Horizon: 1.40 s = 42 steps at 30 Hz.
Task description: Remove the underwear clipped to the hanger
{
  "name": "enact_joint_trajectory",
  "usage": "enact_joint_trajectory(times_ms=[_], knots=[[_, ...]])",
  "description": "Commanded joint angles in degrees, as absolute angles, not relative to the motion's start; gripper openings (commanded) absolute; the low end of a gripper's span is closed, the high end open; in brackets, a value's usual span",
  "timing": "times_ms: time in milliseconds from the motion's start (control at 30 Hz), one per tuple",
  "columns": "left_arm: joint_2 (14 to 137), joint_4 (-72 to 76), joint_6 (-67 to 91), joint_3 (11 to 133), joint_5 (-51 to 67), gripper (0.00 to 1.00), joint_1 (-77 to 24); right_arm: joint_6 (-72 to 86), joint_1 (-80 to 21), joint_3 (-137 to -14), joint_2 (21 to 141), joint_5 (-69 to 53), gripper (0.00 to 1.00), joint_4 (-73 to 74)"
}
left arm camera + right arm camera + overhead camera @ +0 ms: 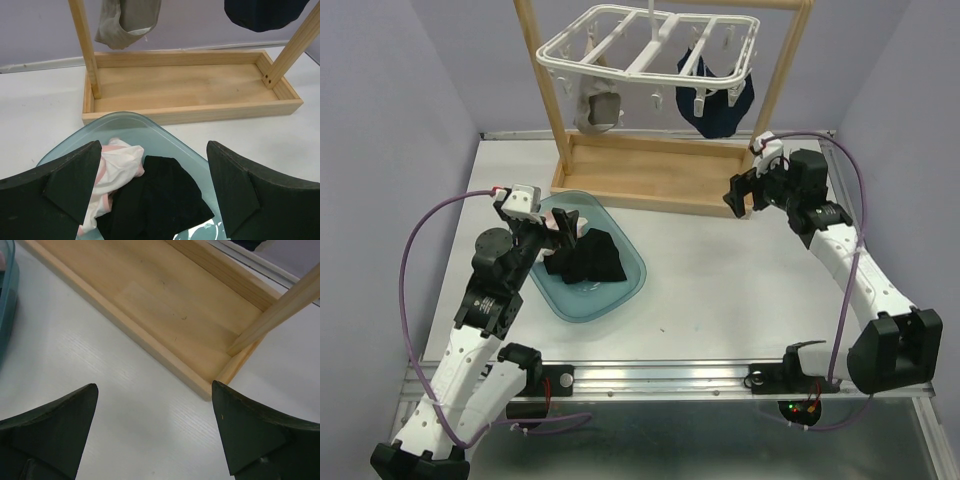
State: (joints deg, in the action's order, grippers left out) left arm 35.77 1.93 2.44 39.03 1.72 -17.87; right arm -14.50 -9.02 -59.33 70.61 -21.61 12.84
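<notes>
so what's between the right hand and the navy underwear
The right end of the wooden stand's base, past a strip of bare table. The top view shows it under the navy underwear; the right wrist view shows it ahead of the right hand.

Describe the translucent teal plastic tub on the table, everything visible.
The translucent teal plastic tub is a shallow basin with rounded corners and a raised rim. It sits flat on the white table, just in front of the light wooden stand's base. Inside lie a crumpled black cloth garment and a pale pink-white one, touching each other. The open left gripper hovers above it.
</notes>
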Motion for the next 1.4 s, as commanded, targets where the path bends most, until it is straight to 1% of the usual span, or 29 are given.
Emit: enact_joint_trajectory(times_ms=[0, 133, 300, 600, 667, 800, 933, 1067, 1233, 1267, 1300, 1333, 1367], knots=[[34.8, 5.4, 1.9, 38.8, 1.8, 0.98, -17.5, -11.4, -8.9, -66.5, 73.7, -24.9, 1.00, 6.3], [35.0, 5.4, 1.8, 38.8, 1.7, 0.98, -17.5, -8.3, -9.0, -71.5, 80.3, -27.3, 1.00, 5.7], [35.1, 5.5, 1.8, 38.7, 1.6, 0.98, -17.5, -3.6, -9.2, -76.5, 86.3, -24.9, 1.00, 2.7], [35.8, 5.6, 1.6, 38.5, 1.6, 0.98, -17.2, -1.5, -13.0, -78.7, 93.8, -8.3, 1.00, -12.1], [35.9, 5.6, 1.6, 38.6, 1.8, 0.98, -17.1, -2.5, -14.1, -79.0, 94.8, -2.8, 1.00, -14.4], [36.0, 5.6, 1.6, 38.5, 1.9, 0.98, -16.9, -5.5, -16.2, -78.1, 98.2, 3.2, 1.00, -22.9], [36.2, 5.7, 1.6, 38.5, 2.1, 0.98, -16.9, -5.5, -16.2, -79.9, 101.1, 7.6, 1.00, -25.0], [36.6, 5.8, 1.5, 38.4, 2.1, 0.98, -16.8, -4.8, -16.3, -83.8, 105.2, 14.8, 1.00, -27.0], [36.7, 5.8, 1.6, 38.4, 2.4, 0.98, -16.4, -6.5, -16.3, -87.6, 108.9, 16.6, 1.00, -29.5], [36.9, 5.8, 1.6, 38.5, 2.3, 0.98, -16.4, -6.8, -16.3, -89.1, 109.4, 16.9, 0.98, -29.6], [36.9, 5.8, 1.5, 38.4, 2.3, 0.98, -16.3, -7.0, -16.3, -89.7, 110.5, 16.8, 0.93, -29.6], [37.0, 5.8, 1.5, 38.4, 2.0, 0.98, -16.3, -7.3, -16.3, -90.2, 110.9, 16.0, 0.80, -29.6], [37.0, 5.8, 1.5, 38.4, 2.1, 0.98, -16.3, -7.6, -16.3, -90.7, 111.2, 15.7, 0.71, -29.6]])
